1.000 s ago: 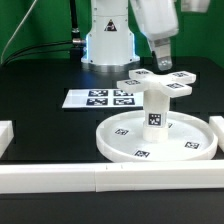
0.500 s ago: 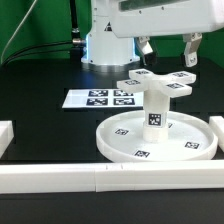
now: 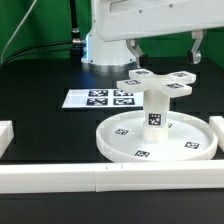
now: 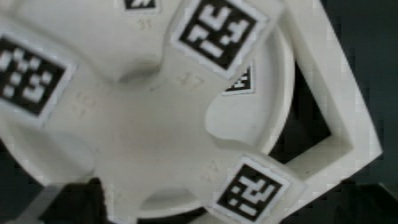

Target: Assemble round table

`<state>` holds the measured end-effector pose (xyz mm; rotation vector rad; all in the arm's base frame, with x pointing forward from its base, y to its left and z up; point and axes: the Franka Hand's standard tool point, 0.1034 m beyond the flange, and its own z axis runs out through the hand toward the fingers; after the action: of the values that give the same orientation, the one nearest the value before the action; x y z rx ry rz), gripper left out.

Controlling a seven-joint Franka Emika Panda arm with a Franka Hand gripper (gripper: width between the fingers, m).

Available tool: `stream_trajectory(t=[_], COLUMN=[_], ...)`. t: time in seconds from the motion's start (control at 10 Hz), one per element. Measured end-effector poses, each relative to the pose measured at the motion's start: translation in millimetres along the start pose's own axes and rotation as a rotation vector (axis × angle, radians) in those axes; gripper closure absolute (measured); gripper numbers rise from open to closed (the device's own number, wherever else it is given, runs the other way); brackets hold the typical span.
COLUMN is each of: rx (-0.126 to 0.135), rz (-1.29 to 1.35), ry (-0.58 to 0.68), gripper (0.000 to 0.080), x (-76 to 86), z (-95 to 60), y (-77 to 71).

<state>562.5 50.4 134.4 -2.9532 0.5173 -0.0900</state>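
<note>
The round disc (image 3: 190,146) lies on the table with the thick leg (image 3: 155,112) upright in its hub. The cross-shaped piece (image 3: 156,82) sits on top of the leg. My gripper (image 3: 166,50) hangs just above the cross piece, open and empty, with one finger (image 3: 134,47) on each side of it, clear of the arms. In the wrist view the cross piece (image 4: 125,115) fills the picture from above, with the disc's rim (image 4: 338,90) behind it. My fingertips do not show clearly there.
The marker board (image 3: 100,98) lies to the exterior view's left of the disc. A long white border bar (image 3: 100,181) runs along the front, with short bars at the left (image 3: 5,135) and right (image 3: 217,121). The robot base (image 3: 108,45) stands behind.
The hand has turned about its vertical axis above the cross piece, from edge-on to broadside. Its two fingers now show spread apart.
</note>
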Motion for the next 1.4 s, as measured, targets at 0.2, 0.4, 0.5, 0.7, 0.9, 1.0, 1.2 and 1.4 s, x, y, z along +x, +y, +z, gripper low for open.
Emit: stream_trajectory(t=[0.2, 0.4, 0.5, 0.7, 0.9, 1.0, 1.2, 1.4], rx=[-0.025, -0.029, -0.029, -0.034, -0.056, -0.066, -0.060, -0.056], rz=[-0.219, -0.382, -0.417, -0.602, -0.867, -1.018, -1.174, -1.318], ry=[-0.007, -0.007, -0.008, -0.010, -0.016, -0.031, -0.081, -0.087], gripper=[0.0151, 0.0151, 0.0151, 0.0151, 0.0151, 0.0151, 0.0151, 0.0151], x=[4.9, 6.9, 7.0, 7.4, 8.0, 6.6, 0.4, 0.8], z=[-2.0, -1.1, -1.0, -0.8, 0.2, 1.5, 6.3, 6.6], y=[-5.7, -6.5, -6.2, -5.5, -5.0, -4.2, -0.8, 1.3])
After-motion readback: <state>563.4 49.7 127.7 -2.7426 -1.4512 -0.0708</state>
